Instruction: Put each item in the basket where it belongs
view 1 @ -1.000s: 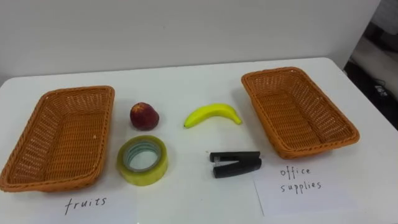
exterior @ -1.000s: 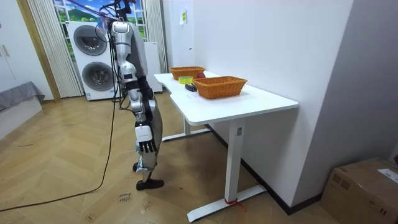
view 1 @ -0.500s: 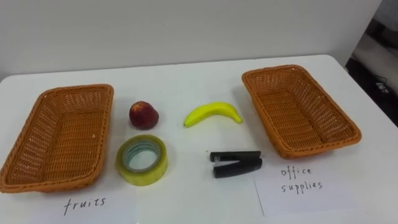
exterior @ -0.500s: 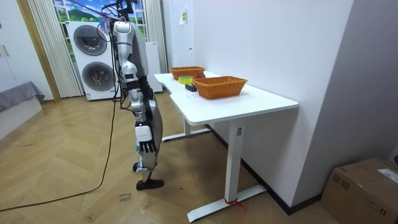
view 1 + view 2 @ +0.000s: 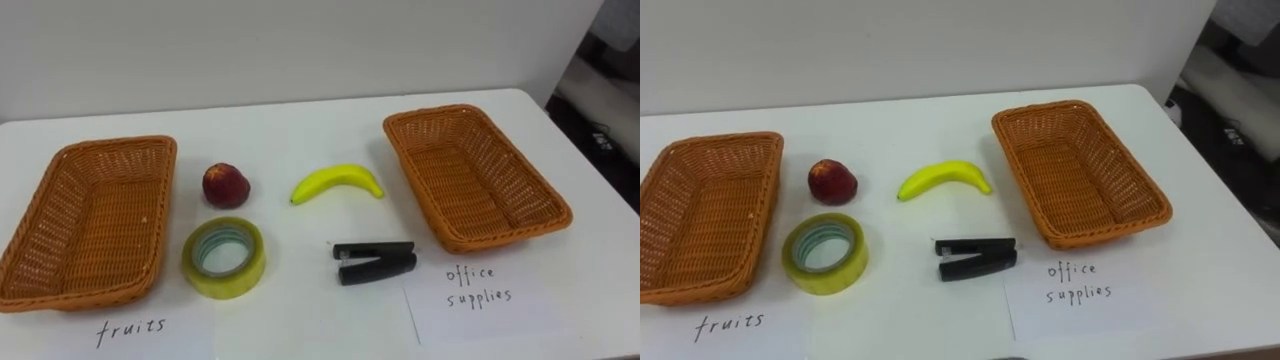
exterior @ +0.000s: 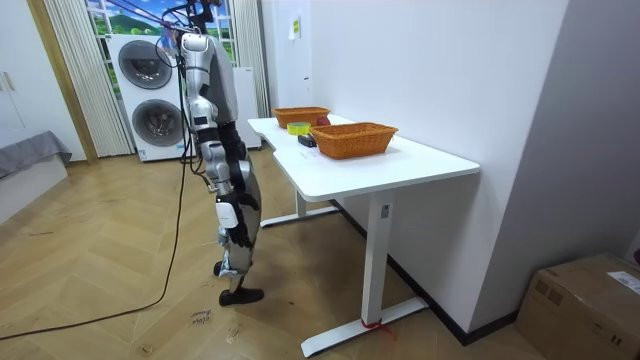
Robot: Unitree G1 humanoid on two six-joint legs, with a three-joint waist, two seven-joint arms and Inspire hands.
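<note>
An empty oblong brown wicker basket (image 5: 95, 220) is set at the left, a second empty wicker basket (image 5: 470, 178) at the right. Between them, a round red fruit (image 5: 226, 185), perhaps a peach, and a curved yellow banana (image 5: 338, 182) are laid farther off; a flat yellow tape roll (image 5: 225, 286) and a black stapler (image 5: 375, 262) are laid nearer.

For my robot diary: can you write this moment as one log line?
fruits basket empty | office basket empty | peach, banana, tape, stapler on table, unsorted | right hand at side

In the room view the near basket (image 6: 355, 143) half hides the red fruit (image 6: 322, 121); the right eye view's edge crops the left basket (image 5: 768, 215).
</note>
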